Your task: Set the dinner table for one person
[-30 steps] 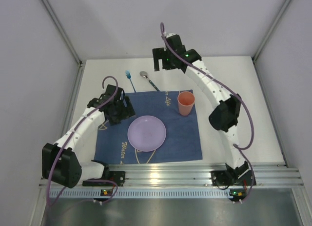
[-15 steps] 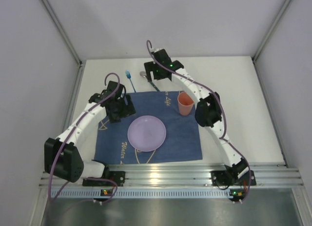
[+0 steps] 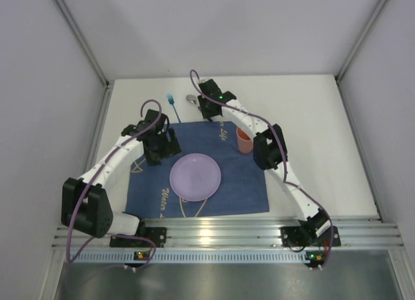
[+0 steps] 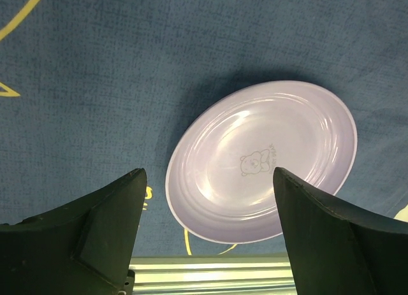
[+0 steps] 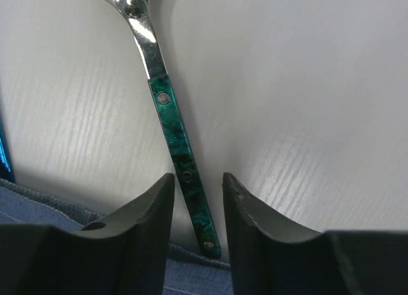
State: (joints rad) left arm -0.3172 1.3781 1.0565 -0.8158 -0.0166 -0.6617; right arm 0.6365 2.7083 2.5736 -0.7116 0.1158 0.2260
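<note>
A spoon (image 5: 172, 132) with a green marbled handle lies on the white dinner table (image 3: 318, 125), its handle end at the edge of the dark blue cloth (image 3: 243, 183). My right gripper (image 5: 197, 180) is lowered over it, the jaws narrowed to either side of the handle with a thin gap on each side. In the top view the right gripper (image 3: 209, 111) sits just behind the cloth, beside the spoon's bowl (image 3: 191, 99). A lilac plate (image 3: 195, 177) rests on the cloth. My left gripper (image 4: 207, 174) hovers open above the cloth, near the plate's (image 4: 261, 161) rim.
An orange cup (image 3: 245, 139) stands on the cloth's far right corner, close under the right forearm. A blue-handled utensil (image 3: 172, 105) lies on the table left of the spoon. An aluminium rail (image 3: 259, 232) runs along the near edge. Grey walls enclose three sides.
My right arm swung left and dropped onto the spoon, and its jaws narrowed from wide open to close around the handle. The left arm shifted only slightly.
</note>
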